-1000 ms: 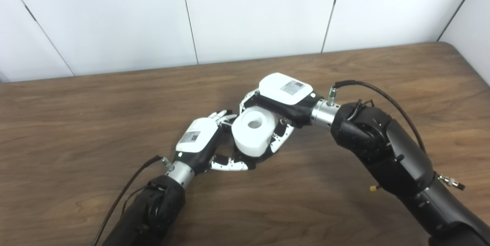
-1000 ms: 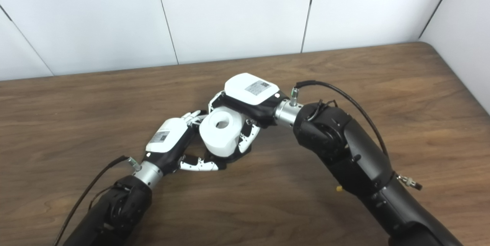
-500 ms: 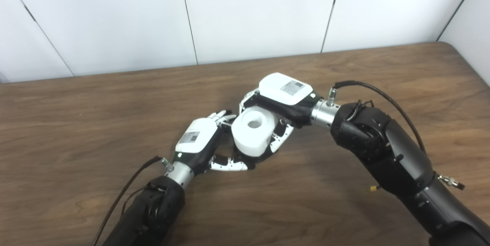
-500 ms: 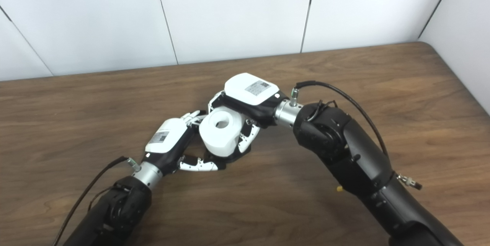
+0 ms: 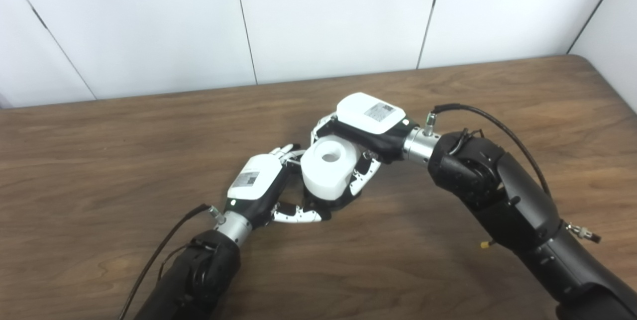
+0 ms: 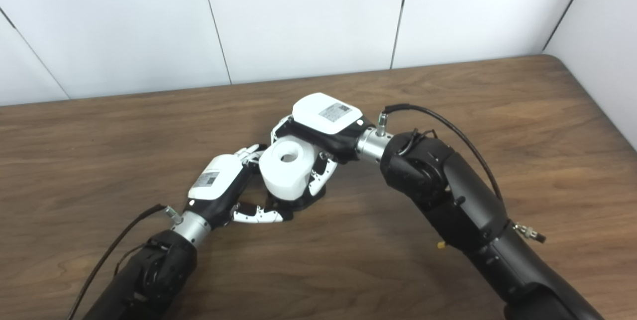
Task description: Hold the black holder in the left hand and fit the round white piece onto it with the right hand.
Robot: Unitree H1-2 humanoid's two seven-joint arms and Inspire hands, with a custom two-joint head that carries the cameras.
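Note:
The round white piece [image 5: 326,168], a thick roll with a hole in its top, stands at the table's middle. My right hand [image 5: 366,128] is shut on it, palm above, fingers [image 5: 359,175] around its back left, thumb down its right side. Under the roll a bit of the black holder [image 5: 332,204] shows as a dark base; most of it is hidden. My left hand [image 5: 259,185] is shut on the holder from the left, thumb [image 5: 298,215] along the base's front, fingertips [image 5: 284,152] behind the roll. In the right eye view the roll [image 6: 286,168] sits the same way.
The wooden table [image 5: 99,160] spreads bare to the left, right and front of the hands. White wall panels [image 5: 318,16] rise behind its far edge. A black cable [image 5: 490,121] loops over the right wrist, another [image 5: 164,250] trails from the left wrist.
My right hand and the white piece have shifted slightly up and to the left. The left hand has barely moved.

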